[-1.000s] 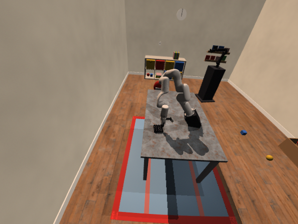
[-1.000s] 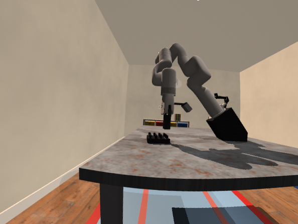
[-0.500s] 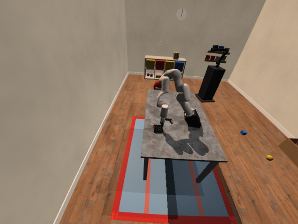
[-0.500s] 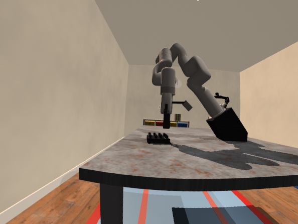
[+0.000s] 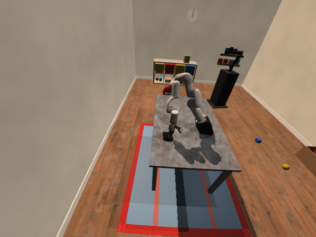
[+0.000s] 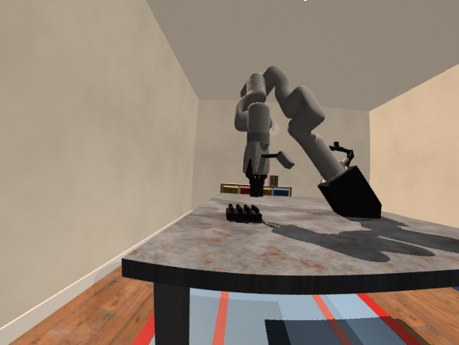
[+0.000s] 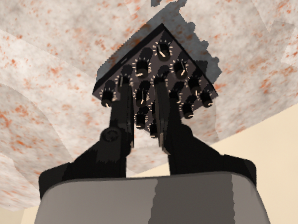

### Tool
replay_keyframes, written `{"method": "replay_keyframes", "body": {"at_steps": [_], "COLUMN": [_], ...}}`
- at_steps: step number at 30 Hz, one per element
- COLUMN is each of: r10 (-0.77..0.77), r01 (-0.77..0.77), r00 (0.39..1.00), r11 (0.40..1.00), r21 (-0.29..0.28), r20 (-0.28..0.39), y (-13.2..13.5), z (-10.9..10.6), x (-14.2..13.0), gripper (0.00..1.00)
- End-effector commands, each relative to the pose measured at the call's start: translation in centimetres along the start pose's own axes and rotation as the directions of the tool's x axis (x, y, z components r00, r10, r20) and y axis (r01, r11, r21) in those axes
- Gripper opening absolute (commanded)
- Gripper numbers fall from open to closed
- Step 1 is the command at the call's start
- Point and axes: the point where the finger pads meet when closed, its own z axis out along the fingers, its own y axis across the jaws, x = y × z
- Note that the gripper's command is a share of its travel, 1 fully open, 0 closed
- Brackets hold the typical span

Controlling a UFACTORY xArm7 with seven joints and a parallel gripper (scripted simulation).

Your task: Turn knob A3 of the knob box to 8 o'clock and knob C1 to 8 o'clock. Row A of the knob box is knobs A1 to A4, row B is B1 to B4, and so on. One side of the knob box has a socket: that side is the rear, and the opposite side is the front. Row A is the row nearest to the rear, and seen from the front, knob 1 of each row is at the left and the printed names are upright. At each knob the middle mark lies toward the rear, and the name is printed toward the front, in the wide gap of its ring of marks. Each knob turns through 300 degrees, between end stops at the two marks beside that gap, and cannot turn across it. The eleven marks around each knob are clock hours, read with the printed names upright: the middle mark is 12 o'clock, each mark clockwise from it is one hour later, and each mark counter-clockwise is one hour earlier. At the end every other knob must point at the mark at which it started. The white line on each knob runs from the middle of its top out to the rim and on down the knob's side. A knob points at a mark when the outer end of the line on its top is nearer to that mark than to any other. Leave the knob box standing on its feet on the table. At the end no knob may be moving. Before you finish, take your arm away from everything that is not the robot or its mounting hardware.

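The black knob box (image 5: 167, 136) stands on its feet on the grey marbled table, near the table's left edge. It also shows in the exterior view (image 6: 243, 213) and, turned cornerwise, in the wrist view (image 7: 156, 76). Its several knobs carry white lines, too small to read against their marks. My gripper (image 6: 256, 193) points straight down and hovers a little above the box's right part, not touching it. In the wrist view the two fingers stand a narrow gap apart with nothing between them, over the middle knobs.
The arm's black base (image 5: 204, 127) stands at the table's middle right. A thin cable (image 6: 270, 223) runs from the box's right side. The table's left edge is close to the box. A shelf (image 5: 175, 70) and a black pedestal (image 5: 223, 89) stand far behind.
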Motion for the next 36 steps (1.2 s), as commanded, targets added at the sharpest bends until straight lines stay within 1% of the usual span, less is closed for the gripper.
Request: {"method": "replay_keyframes", "body": {"at_steps": [1,6,12,14,15,18,20,29,31,32,34,36], "r10": [0.155,0.298,0.460,0.460,0.534,0.587,0.635,0.813,0.813,0.860,0.880,0.904], "r01": [-0.155,-0.298,-0.460,-0.460,-0.534,-0.587,-0.634,-0.813,-0.813,-0.860,-0.880,-0.904], "r00": [0.988,0.954,0.888,0.888,0.846,0.809,0.773,0.582,0.582,0.510,0.475,0.427], "r11": [0.988,0.954,0.888,0.888,0.846,0.809,0.773,0.582,0.582,0.510,0.475,0.427], "r21": [-0.011,-0.013,-0.015,-0.015,-0.015,-0.016,-0.016,-0.017,-0.017,-0.017,-0.017,-0.017], "r20": [0.013,0.010,0.008,0.008,0.006,0.005,0.004,0.000,0.000,-0.001,-0.002,-0.003], "y": [0.12,0.13,0.13,0.13,0.13,0.13,0.13,0.13,0.13,0.13,0.12,0.12], "z": [-0.19,-0.32,-0.46,-0.46,-0.53,-0.58,-0.62,-0.81,-0.81,-0.87,-0.90,-0.94], "x": [-0.01,0.00,0.00,0.00,-0.01,-0.01,-0.01,-0.02,-0.02,-0.02,-0.02,-0.03], "gripper": [0.19,0.19,0.19,0.19,0.19,0.19,0.19,0.19,0.19,0.19,0.19,0.19]}}
